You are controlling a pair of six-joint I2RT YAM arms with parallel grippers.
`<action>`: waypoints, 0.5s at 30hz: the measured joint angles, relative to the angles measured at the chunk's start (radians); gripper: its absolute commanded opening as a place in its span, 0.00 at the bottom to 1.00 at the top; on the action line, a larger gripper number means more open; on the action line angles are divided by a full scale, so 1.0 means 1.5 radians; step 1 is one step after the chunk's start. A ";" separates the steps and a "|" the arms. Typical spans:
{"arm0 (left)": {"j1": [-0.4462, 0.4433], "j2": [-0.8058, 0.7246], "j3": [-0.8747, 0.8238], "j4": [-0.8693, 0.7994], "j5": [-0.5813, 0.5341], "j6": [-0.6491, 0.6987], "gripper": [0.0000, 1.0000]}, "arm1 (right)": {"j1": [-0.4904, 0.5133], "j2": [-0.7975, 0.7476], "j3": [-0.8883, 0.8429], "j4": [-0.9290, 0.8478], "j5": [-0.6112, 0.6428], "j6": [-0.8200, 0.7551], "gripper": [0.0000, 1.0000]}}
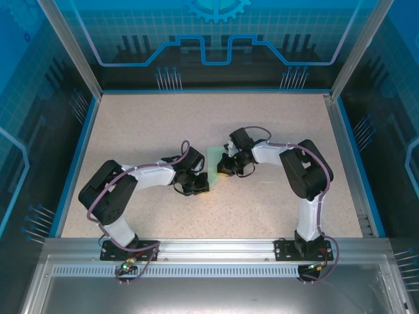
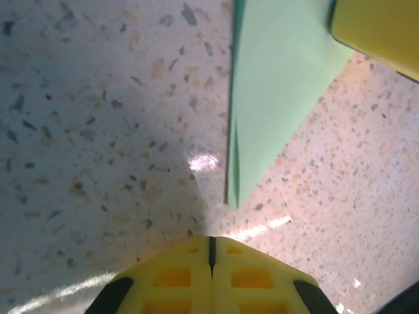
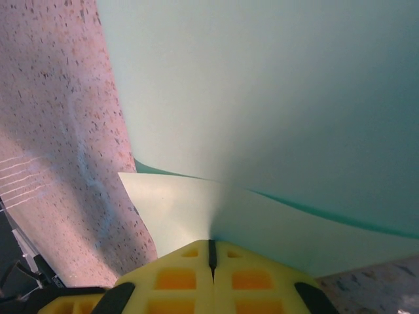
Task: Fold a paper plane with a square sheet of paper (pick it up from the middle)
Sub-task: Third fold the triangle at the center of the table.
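a: two claws, both pressed together; the left gripper [image 2: 211,243] holds nothing and sits low over the table [image 1: 131,124], just short of the pointed corner of the square sheet of paper [image 2: 275,85].
b: and the right gripper [image 3: 211,243]?
a: pressed shut on the sheet, it seems; a pale flap runs under its tips and the rest rises above it; the sheet lies mid-table between the two.
b: how to fold well?
a: i'd pin the point with the left tips, carry the flap over slowly, edge to edge, then press the crease; thin paper may buckle.
b: its look?
a: pale mint green, plain, already folded to a point.
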State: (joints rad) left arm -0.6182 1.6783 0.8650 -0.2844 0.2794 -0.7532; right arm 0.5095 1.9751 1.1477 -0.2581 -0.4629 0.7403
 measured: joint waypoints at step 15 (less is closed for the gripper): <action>0.021 0.042 0.151 0.022 -0.040 0.001 0.07 | -0.097 -0.161 -0.081 0.028 0.030 0.024 0.51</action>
State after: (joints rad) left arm -0.5873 1.7416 1.0912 -0.2516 0.2192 -0.7525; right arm 0.3645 1.7340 1.0264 -0.2165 -0.4183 0.7765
